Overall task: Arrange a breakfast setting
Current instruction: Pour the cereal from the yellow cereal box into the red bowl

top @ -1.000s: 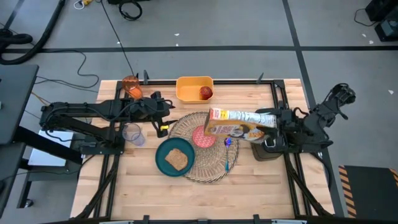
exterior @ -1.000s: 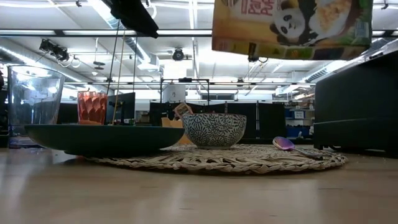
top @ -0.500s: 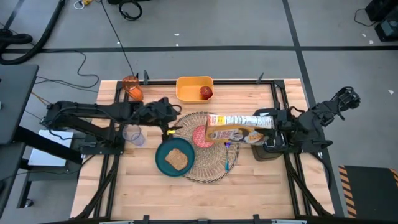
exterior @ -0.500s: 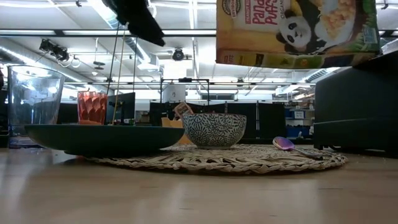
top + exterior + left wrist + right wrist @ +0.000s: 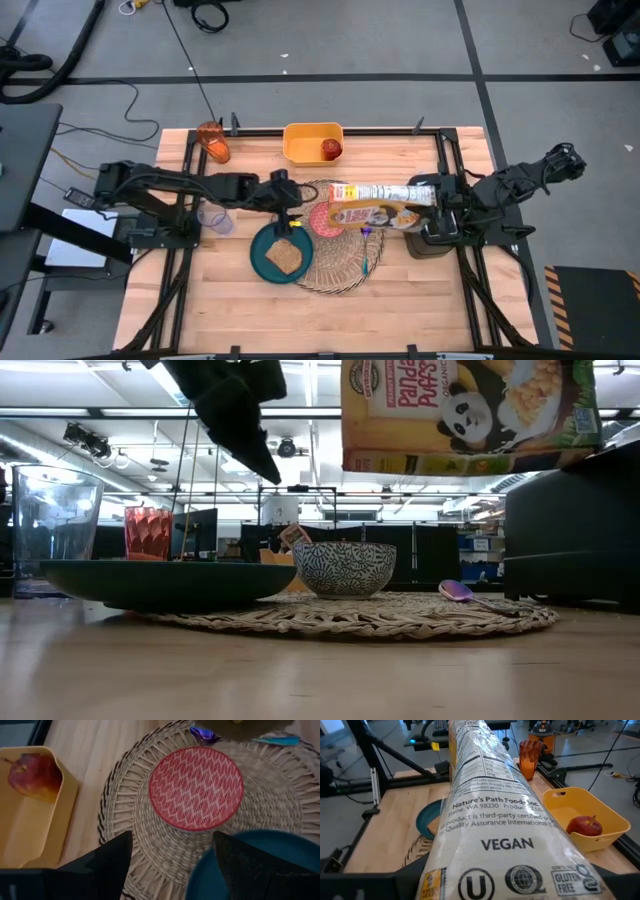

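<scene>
Your yellow rectangular tub (image 5: 313, 142) at the worktop's (image 5: 230, 310) back edge holds the red apple (image 5: 331, 150). The teal plate (image 5: 266, 260) holds the toast slice (image 5: 286, 256). The plate overlaps the round woven straw placemat (image 5: 340, 265). The pink bowl (image 5: 322, 220) sits on the mat's middle, and your left wrist view shows nothing in it. The left gripper (image 5: 285, 208) hangs over the mat with fingers (image 5: 102, 862) spread. The right gripper (image 5: 440, 195) pinches a cereal box (image 5: 380, 203) above the bowl. The low view shows the box's panda picture. The ridged orange see-through cup (image 5: 212, 141) stands at the back left corner.
</scene>
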